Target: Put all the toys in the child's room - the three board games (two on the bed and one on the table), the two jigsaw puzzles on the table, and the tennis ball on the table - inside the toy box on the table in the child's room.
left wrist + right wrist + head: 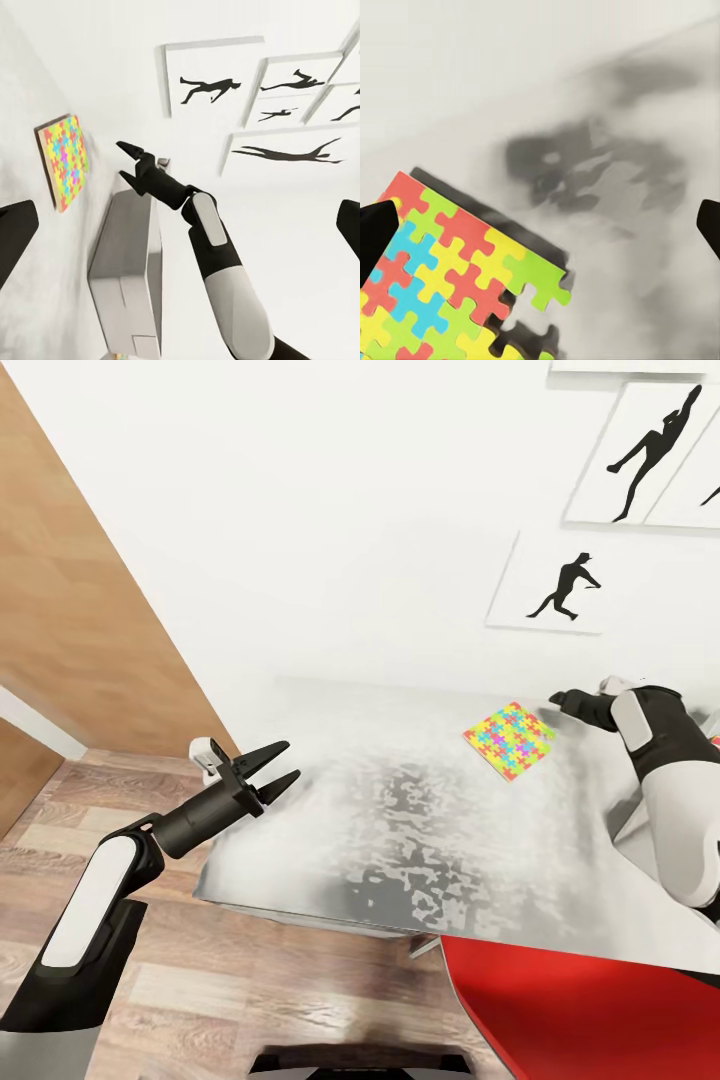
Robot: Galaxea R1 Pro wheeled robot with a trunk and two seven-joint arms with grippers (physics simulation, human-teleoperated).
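A multicoloured jigsaw puzzle [508,740] lies flat on the grey mottled table [400,830], toward its far right. My right gripper [556,700] hovers open just beyond the puzzle's far corner, a little above the table. In the right wrist view the puzzle [457,277] sits close below, by the left dark fingertip. My left gripper [275,765] is open and empty over the table's left edge, well away from the puzzle. From the left wrist view I see the puzzle [64,161], the right gripper [126,161] with spread fingers, and a grey box [127,255] under the right arm.
A red chair [570,1000] stands at the table's near right corner. White wall with framed silhouette pictures [560,585] behind the table. A wooden panel [80,610] and wood floor [150,980] lie to the left.
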